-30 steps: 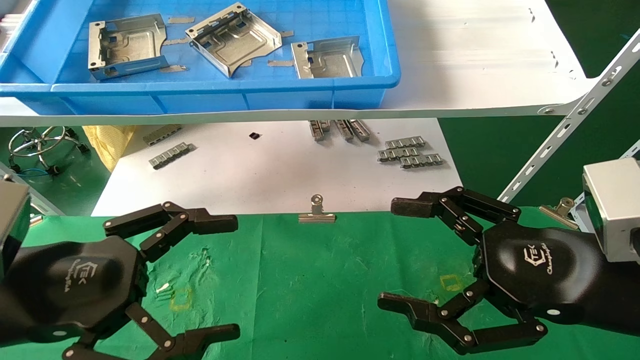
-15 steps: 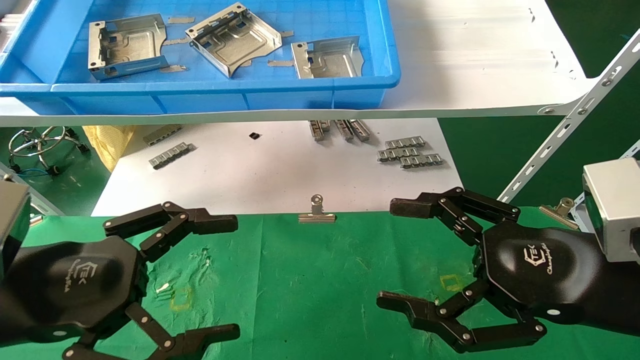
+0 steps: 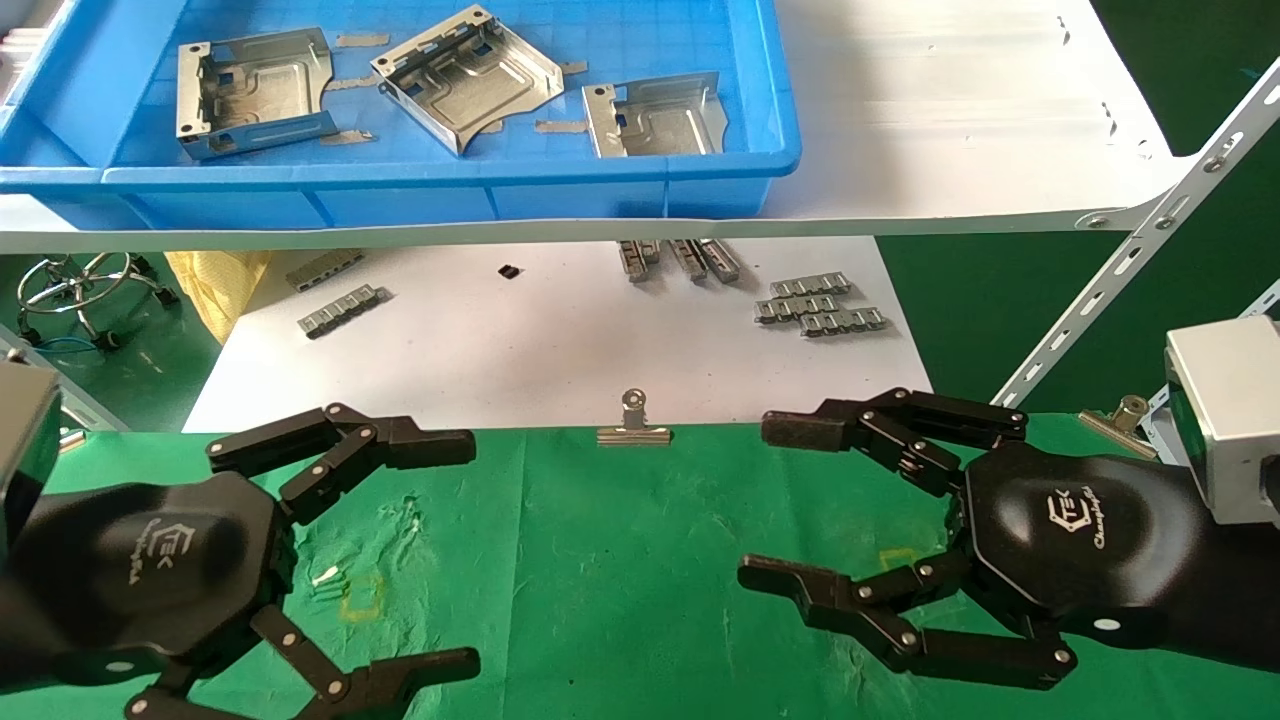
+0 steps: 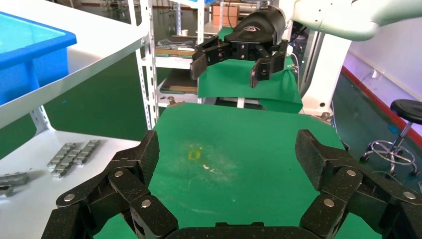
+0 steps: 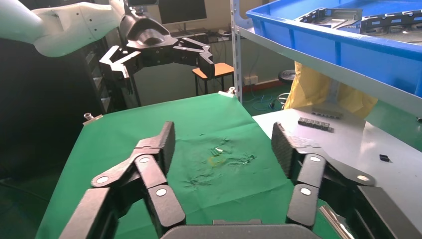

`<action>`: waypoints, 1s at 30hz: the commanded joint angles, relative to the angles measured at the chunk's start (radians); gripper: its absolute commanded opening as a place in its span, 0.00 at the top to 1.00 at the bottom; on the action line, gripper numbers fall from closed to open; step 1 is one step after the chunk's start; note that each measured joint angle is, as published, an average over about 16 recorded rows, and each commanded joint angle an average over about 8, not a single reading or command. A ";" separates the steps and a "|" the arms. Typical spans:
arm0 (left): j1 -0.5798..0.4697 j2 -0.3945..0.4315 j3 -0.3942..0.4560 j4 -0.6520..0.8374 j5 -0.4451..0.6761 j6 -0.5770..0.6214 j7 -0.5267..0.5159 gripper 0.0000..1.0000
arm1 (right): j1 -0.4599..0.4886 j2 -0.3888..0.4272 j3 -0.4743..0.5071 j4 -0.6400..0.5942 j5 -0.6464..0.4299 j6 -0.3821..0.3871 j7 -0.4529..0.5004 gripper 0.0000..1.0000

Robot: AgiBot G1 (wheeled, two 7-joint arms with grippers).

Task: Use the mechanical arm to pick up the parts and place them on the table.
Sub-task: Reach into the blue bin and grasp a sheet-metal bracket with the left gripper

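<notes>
Three shiny stamped metal parts (image 3: pixel 255 90) (image 3: pixel 465 75) (image 3: pixel 655 115) lie in the blue bin (image 3: pixel 400 182) on the upper shelf; the right wrist view shows them at the bin's edge (image 5: pixel 343 17). Below, the green cloth table (image 3: pixel 620 560) carries two small yellow squares (image 3: pixel 362 597) (image 3: pixel 903 565). My left gripper (image 3: pixel 455 555) (image 4: pixel 229 154) hovers over the cloth's left side, open and empty. Over the right side hovers my right gripper (image 3: pixel 775 503) (image 5: pixel 224 144), also open with nothing between its fingers. Each wrist view shows the other gripper farther off.
A white board (image 3: pixel 550 340) behind the cloth holds grey toothed strips (image 3: pixel 820 305). A silver binder clip (image 3: pixel 633 425) sits on the cloth's far edge. The white shelf (image 3: pixel 950 130) overhangs the board, with a slotted metal upright (image 3: pixel 1150 240) at the right.
The right gripper's fingers have drawn a little closer together and reach slightly farther left; they stay open. The left gripper and the parts have not moved.
</notes>
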 commanded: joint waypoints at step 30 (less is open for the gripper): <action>-0.346 0.106 0.052 0.162 0.158 -0.095 -0.083 0.00 | 0.000 0.000 0.000 0.000 0.000 0.000 0.000 1.00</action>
